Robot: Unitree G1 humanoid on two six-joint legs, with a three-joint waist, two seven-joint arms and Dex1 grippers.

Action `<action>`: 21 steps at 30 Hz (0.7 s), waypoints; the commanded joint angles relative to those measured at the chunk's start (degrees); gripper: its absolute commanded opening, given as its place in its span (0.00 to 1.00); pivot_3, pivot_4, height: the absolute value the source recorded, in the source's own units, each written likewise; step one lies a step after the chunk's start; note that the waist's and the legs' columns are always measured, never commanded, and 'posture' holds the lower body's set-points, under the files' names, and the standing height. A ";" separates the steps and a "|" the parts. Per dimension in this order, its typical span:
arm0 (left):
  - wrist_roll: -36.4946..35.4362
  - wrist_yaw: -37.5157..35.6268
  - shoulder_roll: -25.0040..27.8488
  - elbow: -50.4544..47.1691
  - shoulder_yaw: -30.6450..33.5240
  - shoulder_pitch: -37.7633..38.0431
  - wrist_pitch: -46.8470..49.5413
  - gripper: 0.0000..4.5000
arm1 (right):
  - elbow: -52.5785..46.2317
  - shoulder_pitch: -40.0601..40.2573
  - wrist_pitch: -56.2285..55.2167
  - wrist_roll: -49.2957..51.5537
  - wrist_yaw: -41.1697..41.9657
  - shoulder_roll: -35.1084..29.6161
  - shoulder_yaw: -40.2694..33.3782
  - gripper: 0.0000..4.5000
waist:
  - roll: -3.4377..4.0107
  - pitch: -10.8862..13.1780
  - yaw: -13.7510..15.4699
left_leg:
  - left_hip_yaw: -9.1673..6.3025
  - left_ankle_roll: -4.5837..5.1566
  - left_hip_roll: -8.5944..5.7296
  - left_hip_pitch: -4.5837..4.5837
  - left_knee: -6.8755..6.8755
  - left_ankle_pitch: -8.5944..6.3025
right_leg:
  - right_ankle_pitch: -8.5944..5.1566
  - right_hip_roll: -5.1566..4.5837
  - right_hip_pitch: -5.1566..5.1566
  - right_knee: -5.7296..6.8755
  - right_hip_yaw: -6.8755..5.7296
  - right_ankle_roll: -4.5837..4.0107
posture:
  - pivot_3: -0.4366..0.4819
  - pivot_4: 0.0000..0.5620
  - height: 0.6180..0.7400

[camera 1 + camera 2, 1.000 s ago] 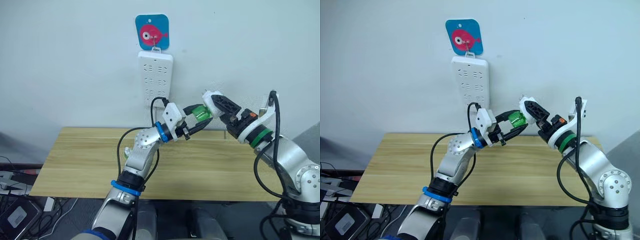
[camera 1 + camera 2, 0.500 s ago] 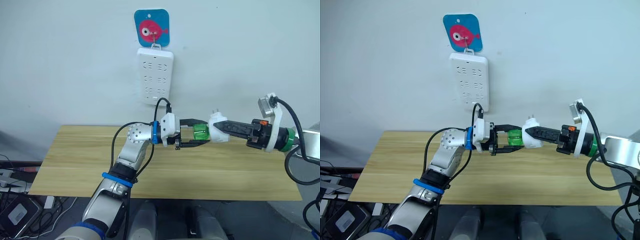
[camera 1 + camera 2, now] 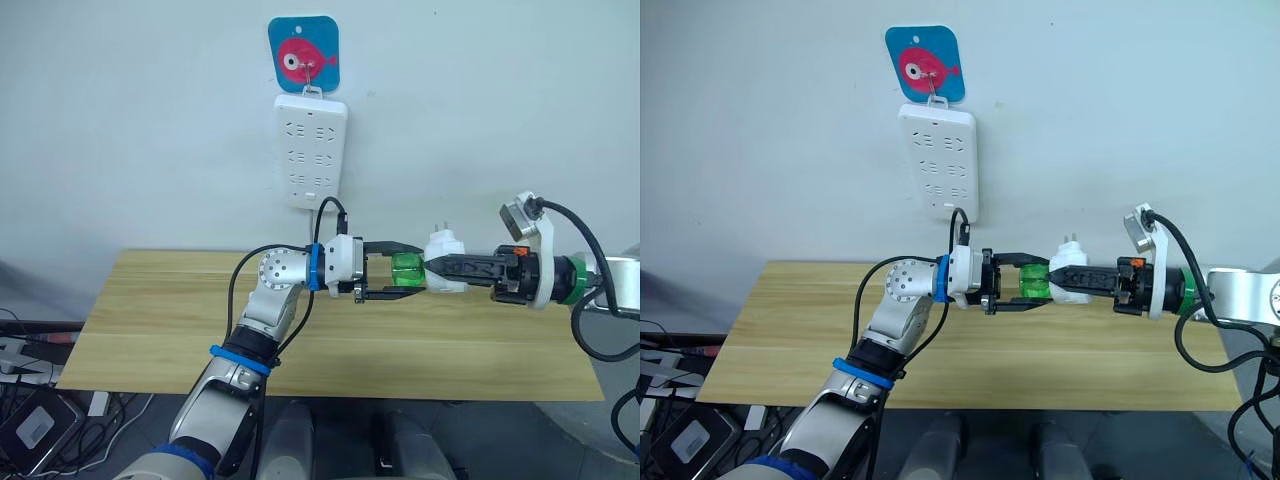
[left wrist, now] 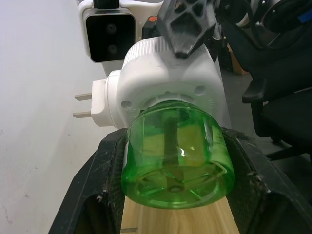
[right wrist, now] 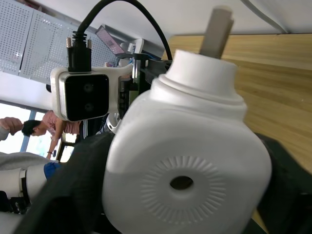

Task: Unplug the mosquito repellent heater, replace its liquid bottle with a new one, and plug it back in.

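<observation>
Above table (image 3: 150, 330), pincers (image 3: 395, 282) (image 3: 440, 270) hold unlabelled heater (image 3: 443, 262).

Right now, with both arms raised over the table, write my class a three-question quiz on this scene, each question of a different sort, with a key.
1. True or false: the mosquito repellent heater is plugged into the power strip.
2. Which gripper holds the green bottle? A. left gripper B. right gripper
3. Fill in: the heater's two metal prongs are ____ any socket.

Key
1. False: it is held in the air above the table.
2. A
3. outside
</observation>
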 commanded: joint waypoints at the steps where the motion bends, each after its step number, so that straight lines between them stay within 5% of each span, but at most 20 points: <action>1: -0.34 -0.03 -0.19 -1.11 -0.29 -0.02 -0.89 0.51 | -0.12 -1.39 0.20 1.50 0.74 -0.52 -0.82 0.70 | -0.01 0.01 0.01 | 0.00 0.00 0.00 0.00 0.00 0.00 | 0.00 0.00 0.00 0.00 0.00 0.00 | 0.76 0.41 1.00; 5: -0.58 -0.02 -0.08 -1.47 -0.45 0.16 0.18 0.51 | -0.11 -1.68 0.34 1.50 0.94 -0.53 -0.76 0.70 | -0.01 0.02 0.02 | 0.00 0.00 0.00 0.00 0.00 0.00 | 0.00 0.00 0.00 0.00 0.00 0.00 | 0.76 0.41 1.00; 7: -2.87 1.12 0.15 -3.49 -0.04 0.21 8.15 0.51 | -1.41 -1.84 0.34 1.50 0.78 -1.79 -0.35 0.70 | -0.01 0.03 0.01 | 0.00 0.00 0.00 0.00 0.00 0.00 | 0.00 0.00 0.00 0.00 -0.01 0.00 | 0.76 0.42 1.00; 13: -18.01 3.45 4.04 -14.40 1.39 -0.58 49.00 0.51 | -3.15 -2.50 -0.07 1.50 1.66 -4.24 0.75 0.70 | -0.15 0.81 -0.51 | -0.09 0.00 0.05 0.00 0.02 0.00 | -0.14 0.02 0.00 0.05 -0.09 0.25 | 0.77 0.42 1.00; 17: -32.88 3.70 7.10 -8.35 5.42 -6.76 83.87 0.51 | -4.65 -3.40 1.41 0.71 5.55 -5.43 1.30 0.70 | -0.16 1.34 -0.73 | -0.19 0.00 0.06 -0.02 0.02 0.00 | -0.16 0.03 -0.02 0.08 -0.19 0.27 | 0.76 0.43 1.00; 21: -35.14 4.70 5.64 0.73 7.52 -10.66 93.63 0.51 | -4.96 -3.80 1.14 -0.09 7.42 -5.85 1.86 0.70 | -0.20 1.39 -0.96 | -0.24 -0.01 0.01 -0.10 0.04 0.00 | -0.20 0.03 -0.03 0.01 -0.24 0.33 | 0.76 0.44 1.00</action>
